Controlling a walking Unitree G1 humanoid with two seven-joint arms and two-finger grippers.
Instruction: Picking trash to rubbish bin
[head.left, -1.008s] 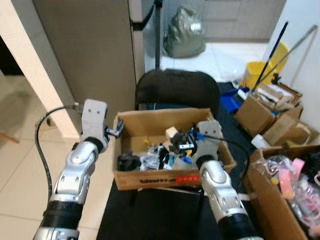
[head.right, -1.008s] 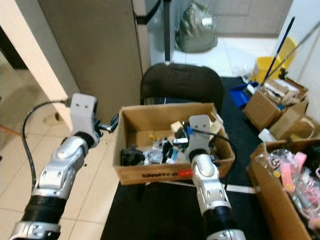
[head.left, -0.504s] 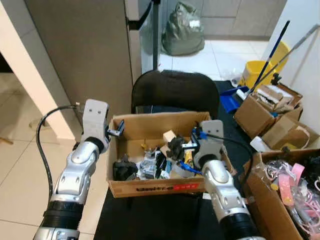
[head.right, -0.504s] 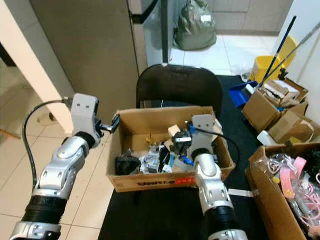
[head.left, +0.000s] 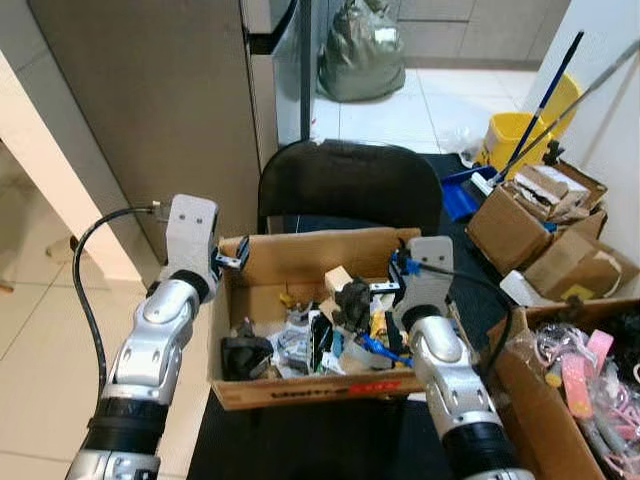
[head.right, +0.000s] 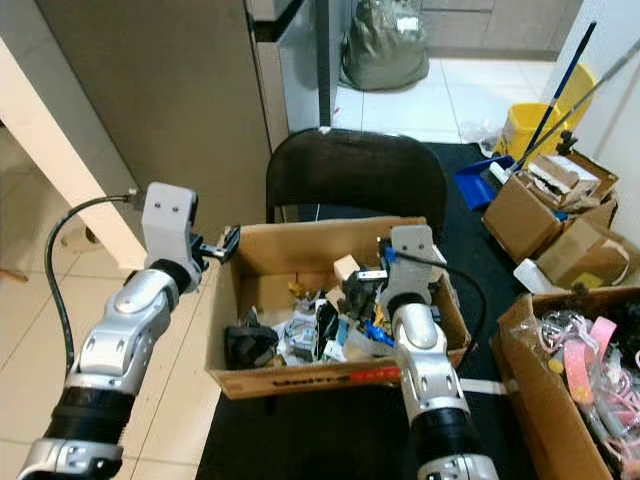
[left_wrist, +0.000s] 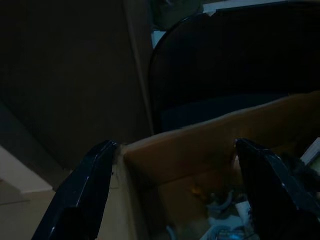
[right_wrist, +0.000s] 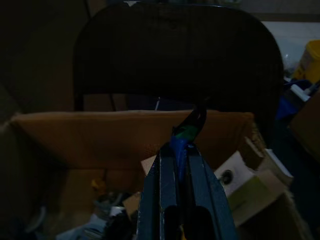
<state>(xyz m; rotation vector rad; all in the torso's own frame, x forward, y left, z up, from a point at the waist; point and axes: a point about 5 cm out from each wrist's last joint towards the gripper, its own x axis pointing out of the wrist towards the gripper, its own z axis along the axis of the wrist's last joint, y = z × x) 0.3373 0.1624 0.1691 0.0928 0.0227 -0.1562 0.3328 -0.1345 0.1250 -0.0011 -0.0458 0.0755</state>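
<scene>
Box (head.left: 300, 385): cardboard, on a dark chair (head.left: 350, 185), holding mixed trash.
Right gripper (right_wrist: 184, 145): above the box's right half, near its right wall; fingers pressed narrow on a thin blue-green scrap (right_wrist: 186, 131).
Scrap axis: runs on past the fingertips, toward the box's far wall.
Left gripper (left_wrist: 175, 150): spread wide, empty, astride the box's far-left corner.
Nearer arm: the right, which already has the scrap.
Bin: not identified; likely a carry away from the box.

Pale tiled floor (head.left: 30, 330), black chair (head.left: 350, 185) — brown wall (head.left: 140, 110)
</scene>
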